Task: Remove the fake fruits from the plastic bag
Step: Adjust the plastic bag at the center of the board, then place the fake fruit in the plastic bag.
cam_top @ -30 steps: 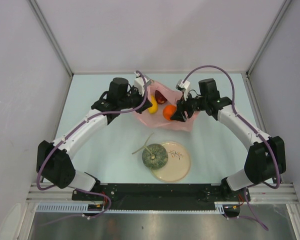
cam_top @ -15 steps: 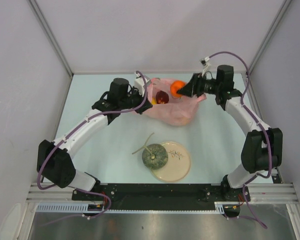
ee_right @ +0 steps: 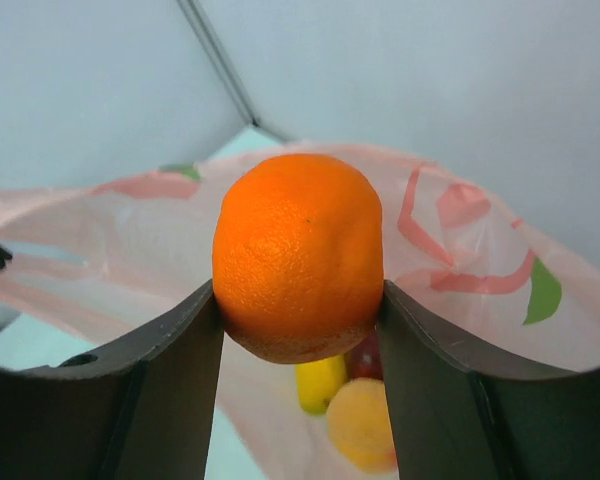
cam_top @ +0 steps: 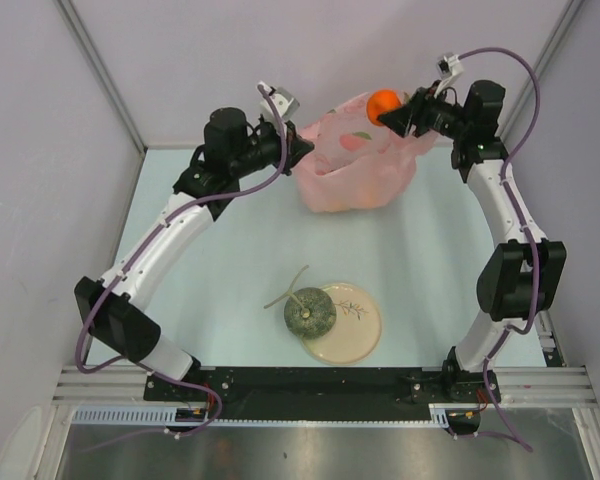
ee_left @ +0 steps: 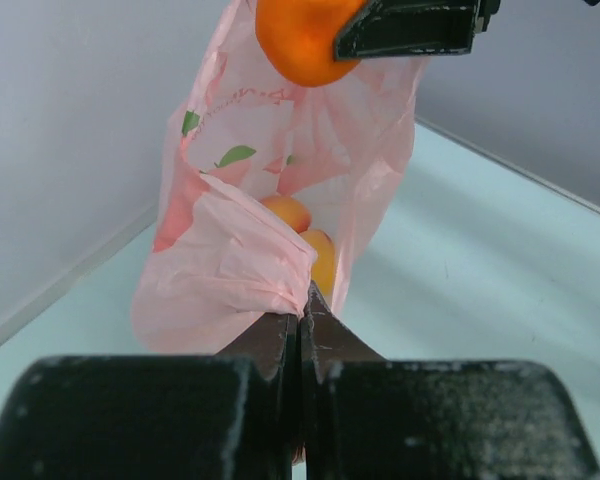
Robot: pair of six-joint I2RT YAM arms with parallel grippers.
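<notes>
The pink plastic bag (cam_top: pixel 355 165) hangs lifted at the back of the table. My left gripper (cam_top: pixel 302 148) is shut on the bag's left edge (ee_left: pixel 242 270). My right gripper (cam_top: pixel 392 110) is shut on an orange (cam_top: pixel 383 102) and holds it above the bag's mouth; the orange fills the right wrist view (ee_right: pixel 298 255) and shows at the top of the left wrist view (ee_left: pixel 300 38). Inside the bag lie a yellow oblong fruit (ee_right: pixel 318 382), a yellow-orange round fruit (ee_right: pixel 358 425) and a dark red fruit (ee_right: pixel 364 352). The grey-green netted melon (cam_top: pixel 308 311) rests on the plate's left edge.
A round cream plate (cam_top: pixel 348 325) lies near the front of the table, with the melon's long stem (cam_top: pixel 286 288) reaching left over the table. The grey back wall stands close behind the bag, and side walls close in both sides.
My right gripper lifted the orange out of the bag and moved it up and back. My left gripper raised the bag's edge, so the bag now hangs upright.
</notes>
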